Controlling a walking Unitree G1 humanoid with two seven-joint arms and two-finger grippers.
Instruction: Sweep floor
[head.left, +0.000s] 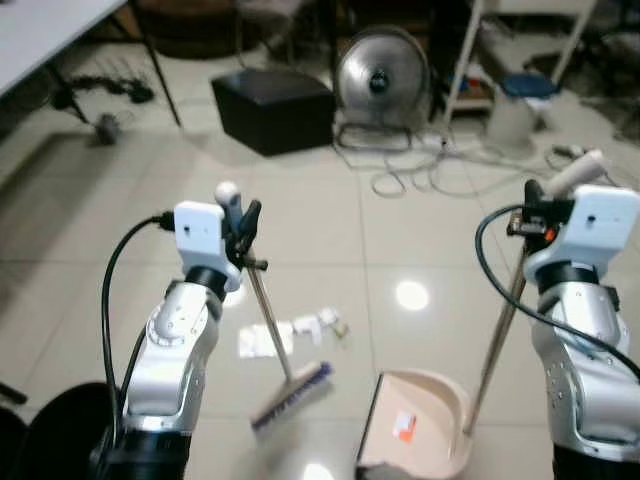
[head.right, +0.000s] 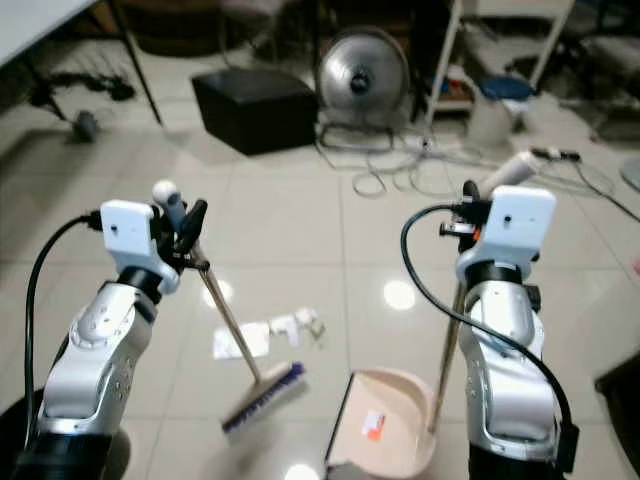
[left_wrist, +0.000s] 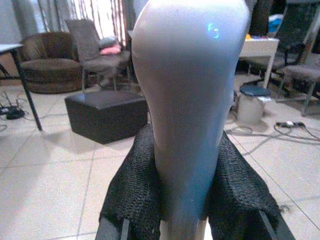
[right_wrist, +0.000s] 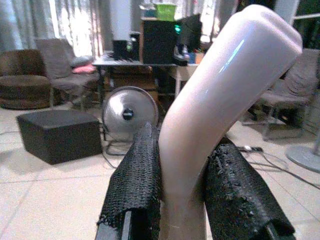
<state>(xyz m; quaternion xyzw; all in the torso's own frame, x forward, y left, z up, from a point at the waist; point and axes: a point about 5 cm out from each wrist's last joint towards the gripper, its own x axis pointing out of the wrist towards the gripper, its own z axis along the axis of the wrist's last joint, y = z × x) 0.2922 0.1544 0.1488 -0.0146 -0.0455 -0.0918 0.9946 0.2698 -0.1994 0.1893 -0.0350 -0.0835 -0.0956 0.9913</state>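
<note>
My left gripper (head.left: 240, 222) is shut on the pale grip of a broom handle (head.left: 264, 308); the grip (left_wrist: 190, 100) stands between the black fingers (left_wrist: 134, 190). The broom's purple-bristled head (head.left: 292, 396) rests on the tiled floor close in front of me. Scraps of white paper (head.left: 290, 332) lie just beyond the head. My right gripper (head.left: 535, 205) is shut on the pinkish grip (right_wrist: 220, 100) of a long dustpan handle (head.left: 497, 335). The beige dustpan (head.left: 420, 425) sits on the floor to the right of the broom head, an orange label inside it.
A black box (head.left: 272, 108) and a round floor fan (head.left: 382, 72) stand ahead, with cables (head.left: 420, 165) strewn across the tiles. A white bin with a blue lid (head.left: 520, 105) is at the far right. A table edge (head.left: 50, 35) and its leg are at far left.
</note>
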